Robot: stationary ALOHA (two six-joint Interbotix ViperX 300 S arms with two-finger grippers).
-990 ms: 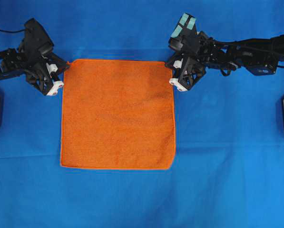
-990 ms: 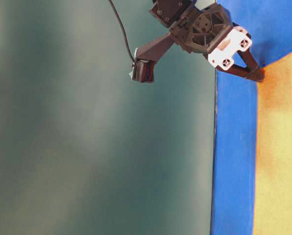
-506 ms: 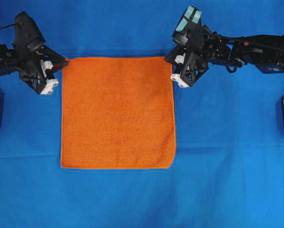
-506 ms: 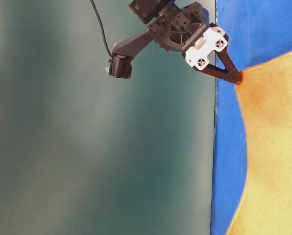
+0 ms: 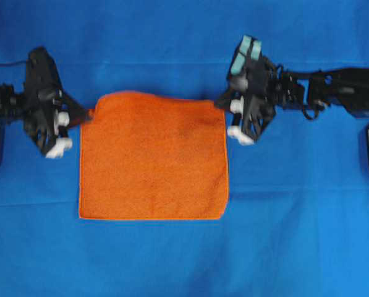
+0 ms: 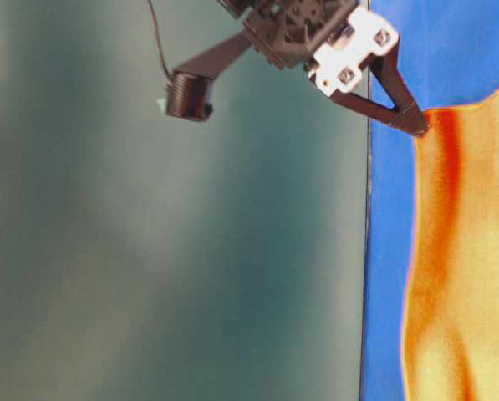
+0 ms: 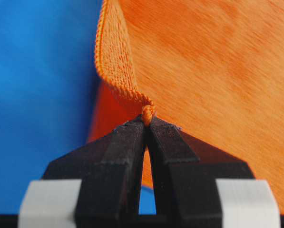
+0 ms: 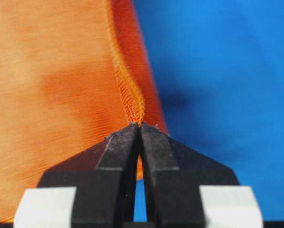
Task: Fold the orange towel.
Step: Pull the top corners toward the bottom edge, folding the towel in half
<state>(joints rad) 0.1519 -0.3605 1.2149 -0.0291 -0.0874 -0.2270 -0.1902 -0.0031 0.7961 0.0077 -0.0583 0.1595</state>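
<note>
Orange towel on blue cloth | left pincer pinching far-left corner | right pincer pinching far-right corner

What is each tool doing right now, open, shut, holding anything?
Left tool: shut on a far corner of the orange towel.
Right tool: shut on the towel's other far corner.

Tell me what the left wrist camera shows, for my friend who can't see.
A black end effector is shut on the corner of an orange towel, lifting it off a blue cloth. The towel fills the right side, the cloth the left.
</note>
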